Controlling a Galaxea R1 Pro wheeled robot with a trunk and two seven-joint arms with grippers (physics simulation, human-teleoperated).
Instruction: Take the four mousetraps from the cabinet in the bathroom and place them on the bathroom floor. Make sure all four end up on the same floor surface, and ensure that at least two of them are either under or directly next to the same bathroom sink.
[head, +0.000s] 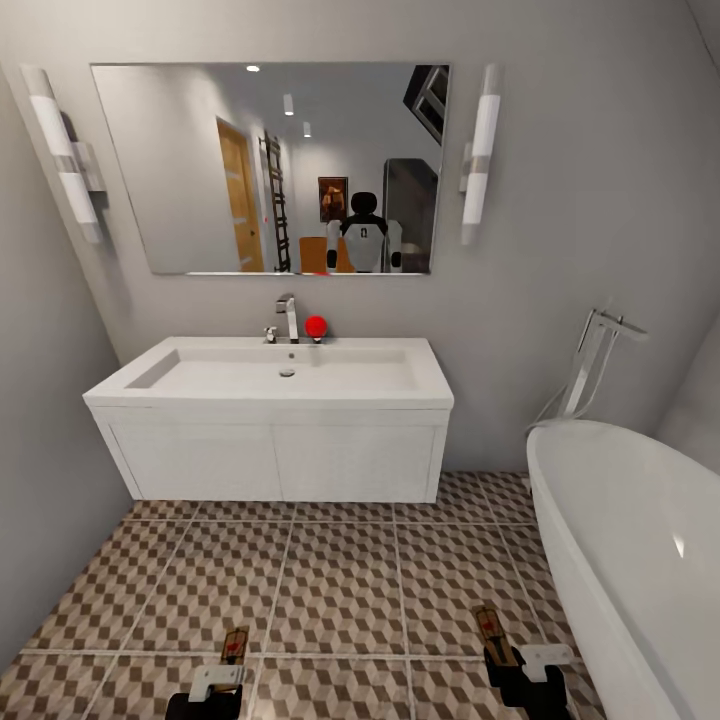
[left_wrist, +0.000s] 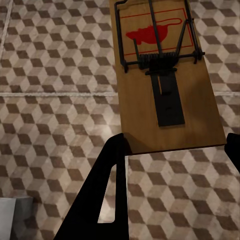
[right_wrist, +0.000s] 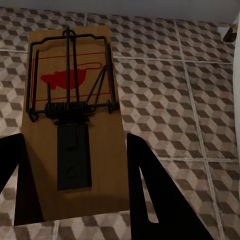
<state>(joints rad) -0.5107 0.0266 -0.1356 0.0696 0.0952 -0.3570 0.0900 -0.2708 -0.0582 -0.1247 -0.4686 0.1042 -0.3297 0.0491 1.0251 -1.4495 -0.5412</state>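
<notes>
- Robot faces the sink (head: 270, 380); both arms low in front of it, each carrying a trap.
- Left hand (left_wrist: 172, 150): fingers pinching the near end of a mousetrap (left_wrist: 162, 75), board sticking out ahead of the fingertips, wire and red mark on top. Looks lifted off the tiles, though I can't tell how high.
- Right hand (right_wrist: 75, 175): fingers pressed on both long edges of the second mousetrap (right_wrist: 75, 125), same pose, board reaching forward past the fingers.
- Bathroom floor (head: 340, 580) runs ahead of and under both hands up to the white unit; no trap visible lying loose on it.
- Bathtub (head: 640, 540) sits just beside the right hand, on its outer side.
- Progress, my guess: two of four traps out and carried to the sink area, neither released yet.
- Left: set these two down near or under the sink, then get the other two onto the same tiles.
- The other two traps aren't accounted for here.
</notes>
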